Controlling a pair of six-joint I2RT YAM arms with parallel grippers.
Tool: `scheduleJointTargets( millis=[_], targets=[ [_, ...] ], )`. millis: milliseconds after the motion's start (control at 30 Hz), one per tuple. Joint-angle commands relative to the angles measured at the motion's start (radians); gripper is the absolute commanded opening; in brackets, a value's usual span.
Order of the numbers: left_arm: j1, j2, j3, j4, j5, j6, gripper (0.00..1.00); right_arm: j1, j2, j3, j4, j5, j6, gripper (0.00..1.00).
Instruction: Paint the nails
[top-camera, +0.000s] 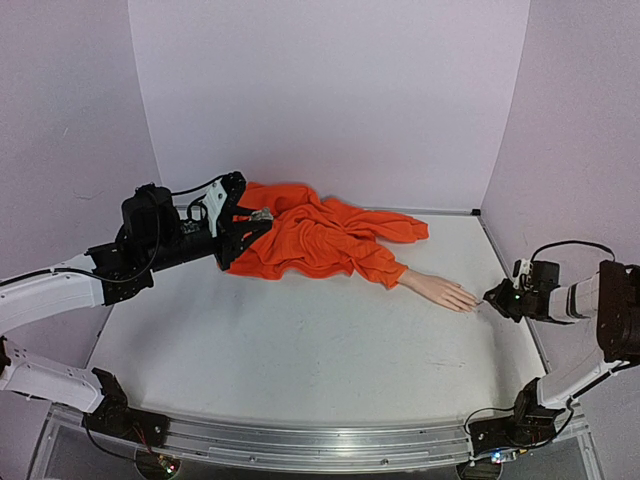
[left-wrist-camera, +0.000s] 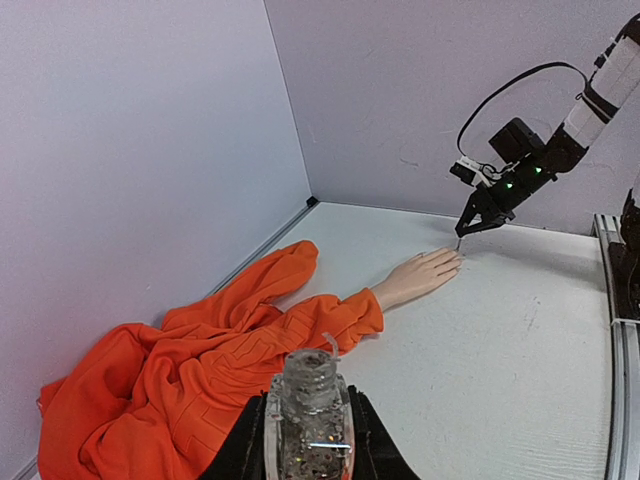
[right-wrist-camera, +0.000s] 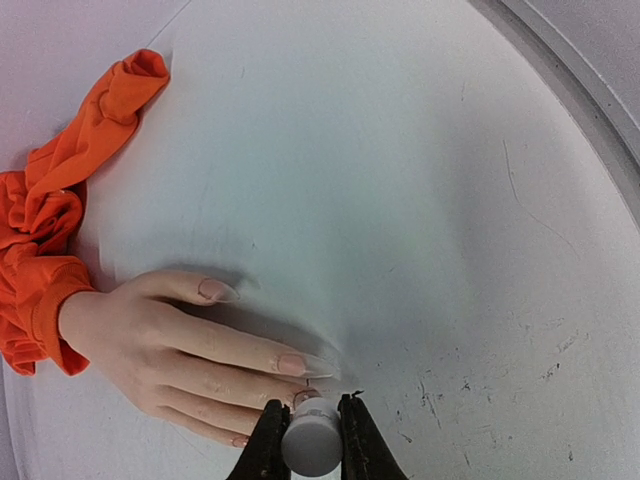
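Hand (top-camera: 490, 297) at right, tip-down at nails (right-wrist-camera: 292, 364)

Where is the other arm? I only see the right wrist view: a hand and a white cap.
Observer: The left pincer is shut on a small clear bottle with no cap, above the orange garment.
Operator: Is there a brush under my cap?
Observer: Yes. The left wrist view shows a thin brush pointing down from the right pincer and its white cap, tip beside the fingertips of the mannequin hand.
Operator: How big is the orange thing?
Observer: From above, it stretches from the wrist to the left pincer.
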Motion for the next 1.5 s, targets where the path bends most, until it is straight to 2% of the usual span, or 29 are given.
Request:
scheduleJointTargets(
  millis=[0,1467],
  targets=[
    [0.005,-0.009,0.018,0.06,0.008,-0.012,0.0,0.008,0.009,0.045,-0.005,0.013,-0.005,0.0],
    [0.005,-0.013,0.019,0.06,0.014,-0.011,0.0,0.017,0.036,0.066,-0.054,0.041,-0.009,0.0]
  ],
)
